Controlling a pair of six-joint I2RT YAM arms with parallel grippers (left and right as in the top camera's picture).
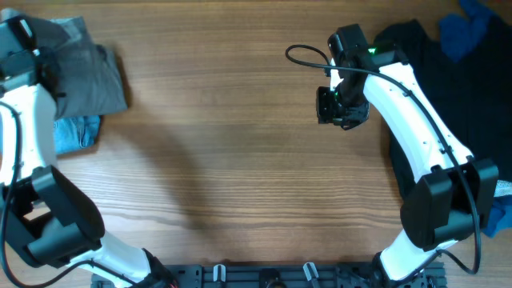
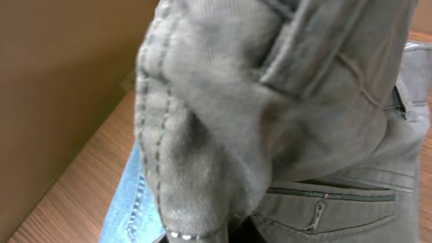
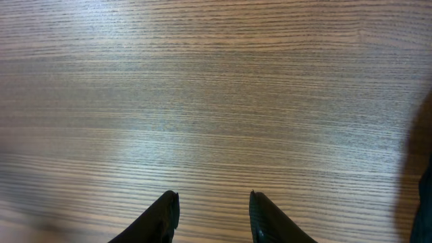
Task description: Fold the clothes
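The grey trousers (image 1: 90, 76) lie folded at the far left of the table, on top of light-blue jeans (image 1: 78, 132). My left gripper (image 1: 42, 58) is at their left end, shut on a bunched fold of the grey cloth. In the left wrist view that fold (image 2: 223, 128) fills most of the picture and hides the jaws, with a stitched pocket (image 2: 337, 202) below it. My right gripper (image 1: 332, 108) hangs open over bare wood right of centre, and nothing lies between its fingertips (image 3: 212, 199).
A black garment (image 1: 428, 60) is spread at the back right under the right arm, with a blue garment (image 1: 468, 28) in the far corner. The jeans (image 2: 128, 202) reach close to the table's left edge, next to a brown wall (image 2: 54, 81).
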